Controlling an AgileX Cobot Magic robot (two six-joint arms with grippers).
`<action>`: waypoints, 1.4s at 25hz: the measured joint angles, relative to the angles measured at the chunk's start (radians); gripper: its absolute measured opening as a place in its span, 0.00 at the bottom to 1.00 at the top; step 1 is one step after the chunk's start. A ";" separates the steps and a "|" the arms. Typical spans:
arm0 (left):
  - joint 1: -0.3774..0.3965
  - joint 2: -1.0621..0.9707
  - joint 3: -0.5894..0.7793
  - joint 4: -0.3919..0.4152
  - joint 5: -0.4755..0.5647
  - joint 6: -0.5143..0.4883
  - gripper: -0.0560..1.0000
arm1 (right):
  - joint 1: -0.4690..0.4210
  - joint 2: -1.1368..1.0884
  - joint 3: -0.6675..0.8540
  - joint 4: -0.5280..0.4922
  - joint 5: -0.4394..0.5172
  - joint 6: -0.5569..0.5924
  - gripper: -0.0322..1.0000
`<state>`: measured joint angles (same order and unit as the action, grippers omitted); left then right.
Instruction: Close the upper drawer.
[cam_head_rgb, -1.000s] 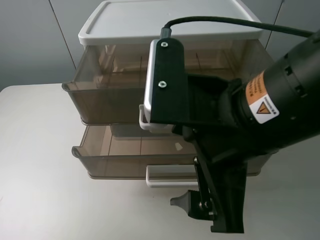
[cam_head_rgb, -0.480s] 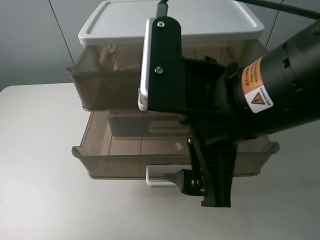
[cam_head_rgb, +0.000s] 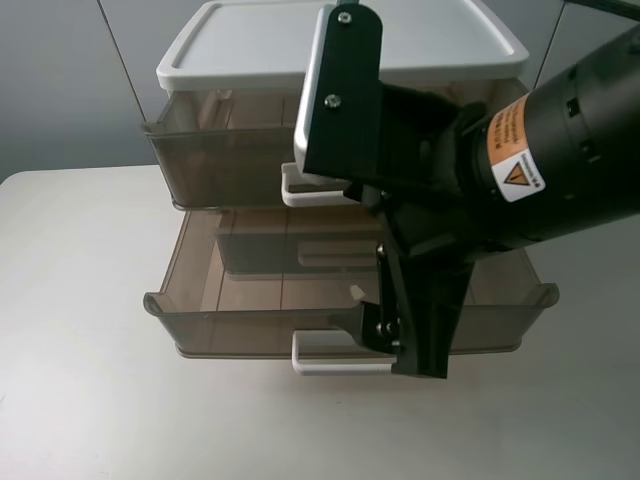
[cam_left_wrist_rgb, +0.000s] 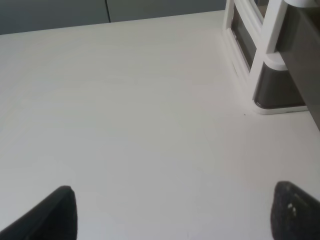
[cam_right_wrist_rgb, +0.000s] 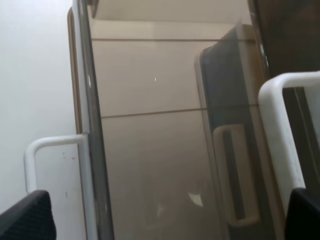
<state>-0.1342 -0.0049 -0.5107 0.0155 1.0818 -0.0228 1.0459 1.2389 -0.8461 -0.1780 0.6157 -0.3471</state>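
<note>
The upper drawer (cam_head_rgb: 215, 165), smoky-brown with a white loop handle (cam_head_rgb: 305, 192), sticks out a little from under the white lid (cam_head_rgb: 250, 40). My right arm hangs in front of it and hides its right half. The right gripper (cam_head_rgb: 395, 335) points down over the pulled-out lower drawer (cam_head_rgb: 250, 320), jaws wide open and empty. In the right wrist view the upper drawer's handle (cam_right_wrist_rgb: 280, 130) is beside one fingertip (cam_right_wrist_rgb: 305, 210); I cannot tell whether they touch. The left gripper (cam_left_wrist_rgb: 172, 220) is open and empty above the bare table, out of the exterior view.
The lower drawer's white handle (cam_head_rgb: 335, 365) juts toward the table's front; it also shows in the right wrist view (cam_right_wrist_rgb: 45, 155). A translucent inner piece (cam_head_rgb: 290, 250) lies in the lower drawer. The unit's white corner post (cam_left_wrist_rgb: 267, 65) stands near the left gripper.
The upper drawer has slid back toward the unit, its handle now close under the lid. My right arm has moved up and toward the unit with it.
</note>
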 joint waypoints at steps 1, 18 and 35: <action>0.000 0.000 0.000 0.000 0.000 0.000 0.75 | -0.002 0.000 0.000 -0.002 -0.005 0.002 0.71; 0.000 0.000 0.000 0.000 0.000 0.000 0.75 | -0.022 -0.041 -0.016 0.039 -0.029 0.025 0.71; 0.000 0.000 0.000 0.000 0.000 0.000 0.75 | 0.001 0.060 -0.016 0.164 0.005 -0.034 0.71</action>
<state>-0.1342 -0.0049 -0.5107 0.0155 1.0818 -0.0228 1.0471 1.2986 -0.8621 -0.0141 0.6203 -0.3811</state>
